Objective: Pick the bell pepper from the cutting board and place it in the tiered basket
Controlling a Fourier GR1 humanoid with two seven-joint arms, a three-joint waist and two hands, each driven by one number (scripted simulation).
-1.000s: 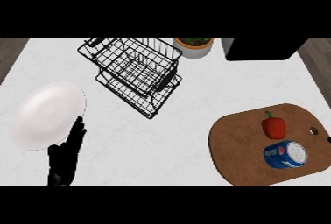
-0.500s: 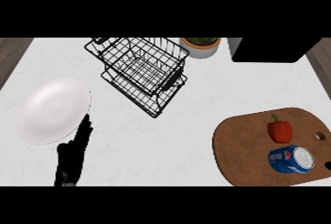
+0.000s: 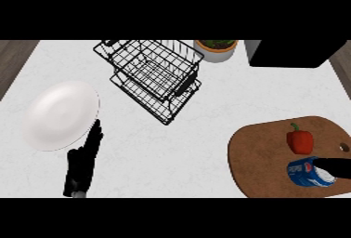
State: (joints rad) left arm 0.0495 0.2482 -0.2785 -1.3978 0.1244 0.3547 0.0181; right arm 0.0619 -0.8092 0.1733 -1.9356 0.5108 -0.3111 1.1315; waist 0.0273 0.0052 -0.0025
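A red bell pepper with a green stem lies on the round brown cutting board at the lower right. The black wire tiered basket stands at the back, left of centre, far from the pepper. My right hand shows only as a dark tip at the right edge. It lies over the blue can, just below and right of the pepper, and does not touch the pepper. My left hand rests open at the lower left, fingers up.
A white plate lies just left of and above my left hand. A potted plant and a black appliance stand at the back right. The blue can sits on the board close to the pepper.
My right hand has come in from the right edge over the can. The whole scene has slid slightly right and down in the picture. The left hand stays put.
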